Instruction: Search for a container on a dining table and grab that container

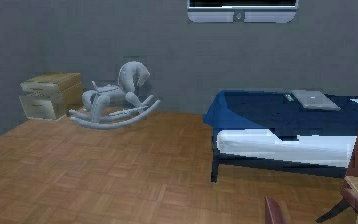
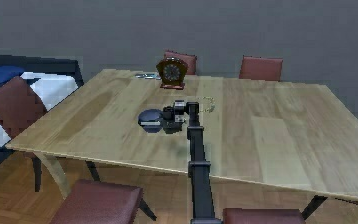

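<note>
In the arm side view a wooden dining table (image 2: 277, 130) spans most of the picture. The dark arm rises from the bottom edge over the tabletop. At its far end the gripper (image 2: 161, 119) reaches toward a small dark round container (image 2: 146, 121) that lies on the table. I cannot tell whether the gripper touches it or holds anything. A small pale see-through thing (image 2: 209, 102) stands just beyond the arm's end. Near the table's far edge stands a round wooden clock (image 2: 170, 72).
Red-brown chairs ring the table: one at the left (image 2: 12, 105), two at the far side (image 2: 260, 67), two at the near edge (image 2: 97, 203). The forward view shows a blue-covered bed (image 1: 277, 115) with a laptop (image 1: 310, 98), a rocking horse (image 1: 117, 95), a cardboard box (image 1: 49, 95) and open wood floor.
</note>
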### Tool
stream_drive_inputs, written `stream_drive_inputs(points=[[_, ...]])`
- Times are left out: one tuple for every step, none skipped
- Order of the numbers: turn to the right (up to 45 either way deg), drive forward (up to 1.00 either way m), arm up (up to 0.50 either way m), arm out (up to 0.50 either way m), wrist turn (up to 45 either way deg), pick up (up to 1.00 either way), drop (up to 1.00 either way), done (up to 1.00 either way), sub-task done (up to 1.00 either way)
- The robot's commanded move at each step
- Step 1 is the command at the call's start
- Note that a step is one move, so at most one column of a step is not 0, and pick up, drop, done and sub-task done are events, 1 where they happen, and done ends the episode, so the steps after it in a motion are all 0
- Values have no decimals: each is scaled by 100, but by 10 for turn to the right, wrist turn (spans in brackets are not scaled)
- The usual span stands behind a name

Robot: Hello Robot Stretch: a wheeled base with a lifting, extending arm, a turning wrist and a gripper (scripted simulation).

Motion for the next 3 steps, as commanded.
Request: stream_drive_inputs(points=[[0,0,0,0,0,100,0,0,0],[0,0,10,0,0,0,0,0,0],[0,0,0,0,0,0,0,100,0]])
